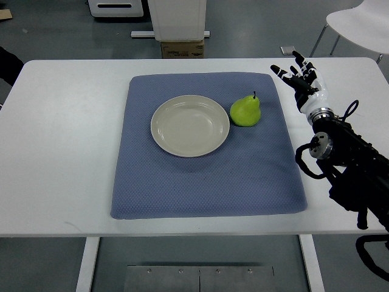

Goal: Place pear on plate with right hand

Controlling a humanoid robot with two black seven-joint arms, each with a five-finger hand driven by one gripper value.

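White desk (67, 140), blue mat (206, 182) on top. Pear (245, 111) upright on mat, just right of plate (190, 126), seemingly touching rim. Right hand (299, 79) over desk's right side, fingers (278, 71) spread, empty.

The right arm (352, 170) runs off the right edge, and the chair (358, 24) seems cropped at top right.
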